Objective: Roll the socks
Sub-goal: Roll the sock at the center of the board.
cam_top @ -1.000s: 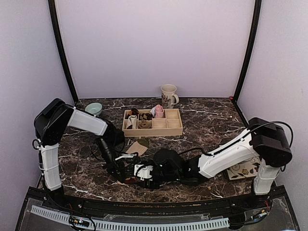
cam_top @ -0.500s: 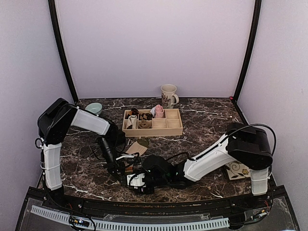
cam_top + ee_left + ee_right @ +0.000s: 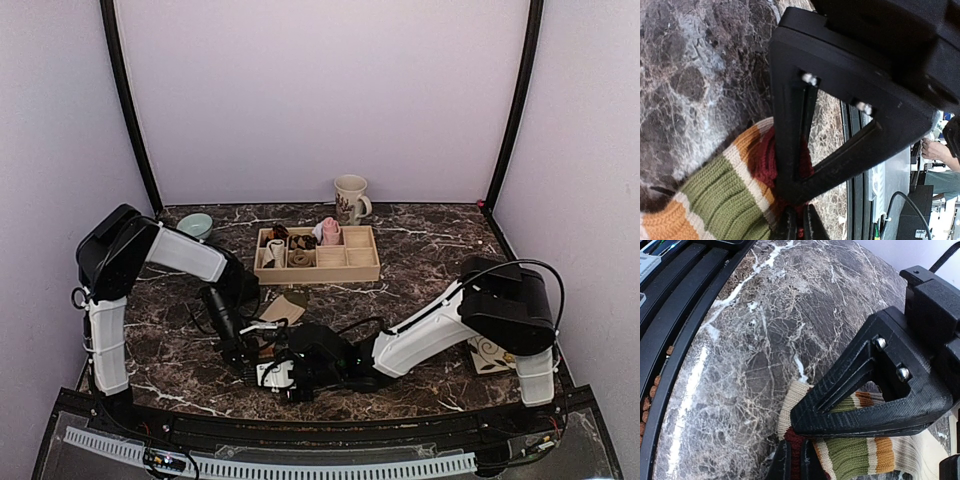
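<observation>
The tan sock (image 3: 286,305) lies near the table's front, left of centre. Its cuff (image 3: 715,195) is banded green, orange and cream, with a dark-red edge. My left gripper (image 3: 799,226) is shut on that dark-red edge and stands over the cuff in the top view (image 3: 244,350). My right gripper (image 3: 794,463) is also shut on the dark-red edge of the cuff (image 3: 855,456), right beside the left one (image 3: 272,372). Each wrist view shows the other gripper's black frame lying across the sock. A pink fabric piece (image 3: 330,231) sits in a tray compartment.
A wooden compartment tray (image 3: 318,270) behind the sock holds small rolled bundles. A mug (image 3: 350,197) stands behind it, and a pale green bowl (image 3: 196,225) at the back left. A patterned card (image 3: 498,352) lies under the right arm. The table's front rail runs just below both grippers.
My right arm has slid left to the cuff, and its gripper has gone from open to shut on the dark-red edge. The left gripper has kept its grip and place.
</observation>
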